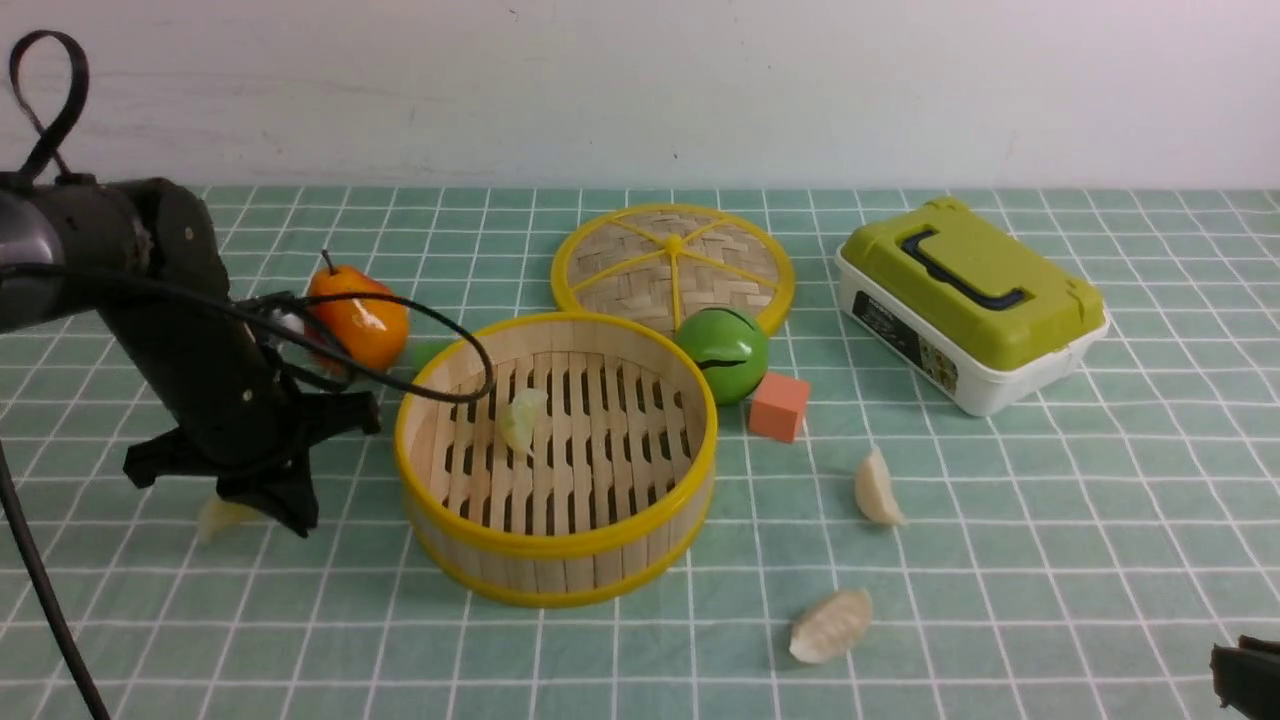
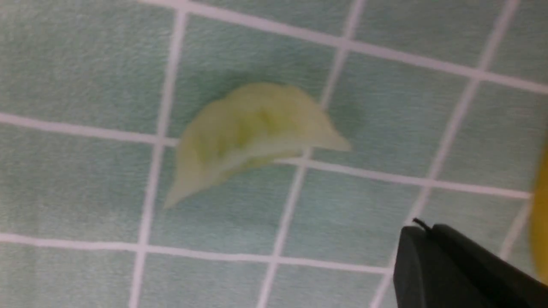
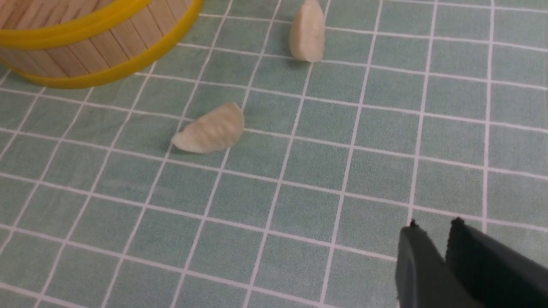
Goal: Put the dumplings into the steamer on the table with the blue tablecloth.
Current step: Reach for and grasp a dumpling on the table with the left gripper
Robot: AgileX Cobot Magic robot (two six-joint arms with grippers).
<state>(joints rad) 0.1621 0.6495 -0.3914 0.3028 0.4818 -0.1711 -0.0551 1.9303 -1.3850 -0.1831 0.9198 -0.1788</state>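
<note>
Facing you, one translucent dumpling (image 1: 522, 421) lies on the slats inside the round bamboo steamer (image 1: 555, 560); a yellowish dumpling (image 2: 252, 132) and two whiter, pleated ones (image 1: 832, 626) rest on the gridded cloth (image 1: 1000, 560). Your left jaws (image 1: 300, 520) are closed, empty, near the steamer's rim; your right jaws (image 3: 436, 239) stand slightly parted, empty. Open cloth borders the white dumplings.

The front view looks forward and down across the tabletop draped in teal-green, white-gridded cloth (image 1: 1000, 560) from its near edge. Both wrist views look down, the left much closer; front and right share the round yellow-rimmed bamboo steamer (image 1: 555, 560).
</note>
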